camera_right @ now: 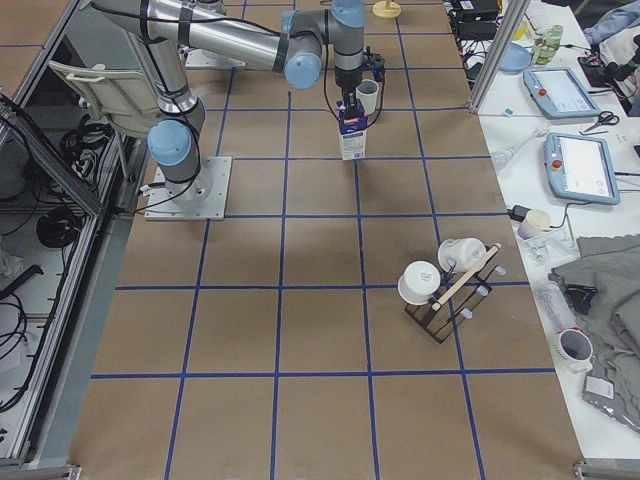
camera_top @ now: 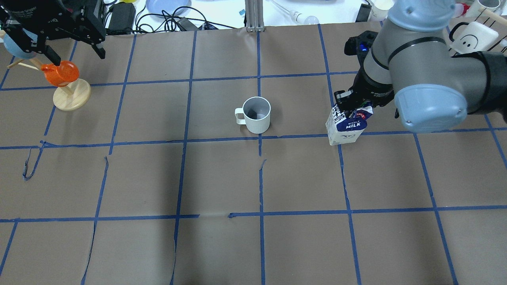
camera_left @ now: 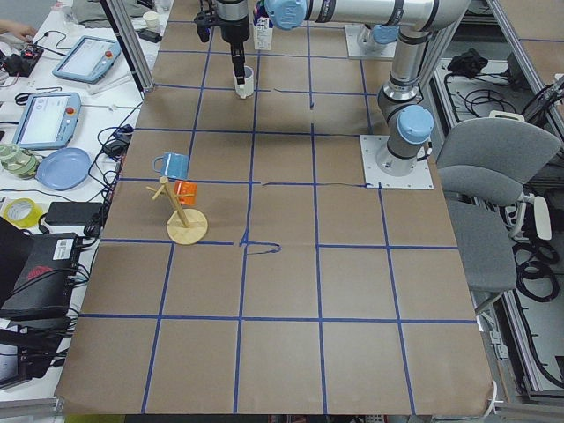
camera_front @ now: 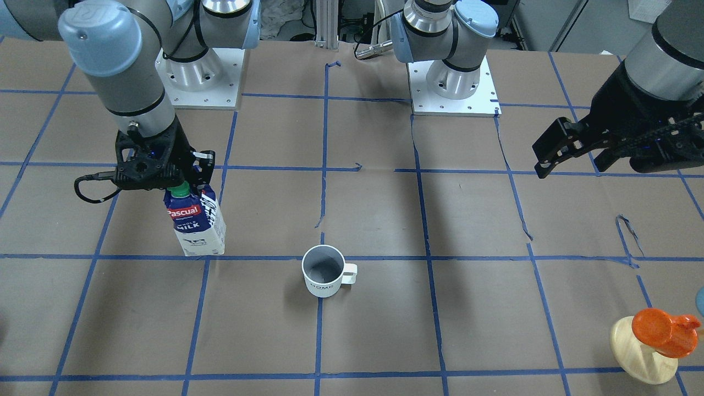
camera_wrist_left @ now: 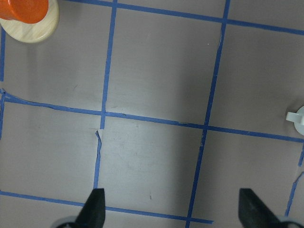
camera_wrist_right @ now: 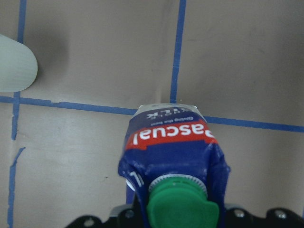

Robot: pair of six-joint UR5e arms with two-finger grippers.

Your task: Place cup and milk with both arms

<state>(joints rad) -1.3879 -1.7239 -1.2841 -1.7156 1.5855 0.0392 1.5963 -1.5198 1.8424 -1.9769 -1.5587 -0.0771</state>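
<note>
The white cup [camera_front: 324, 272] stands upright on the brown paper near the table's middle, handle toward the robot's left; it also shows in the overhead view [camera_top: 257, 114]. The milk [camera_front: 195, 220], a blue and white carton with a green cap, is to the cup's right [camera_top: 346, 128], leaning slightly with its base above the table. My right gripper [camera_front: 190, 179] is shut on the carton's top; the right wrist view shows the cap and the milk's label [camera_wrist_right: 171, 156]. My left gripper [camera_top: 77, 55] is open and empty at the far left, its fingertips [camera_wrist_left: 95, 206] wide apart above bare paper.
A wooden mug tree [camera_top: 71, 97] holding an orange cup [camera_top: 59, 74] stands just under my left gripper's area. A black rack with white mugs [camera_right: 445, 285] sits far to the right. Blue tape lines grid the paper.
</note>
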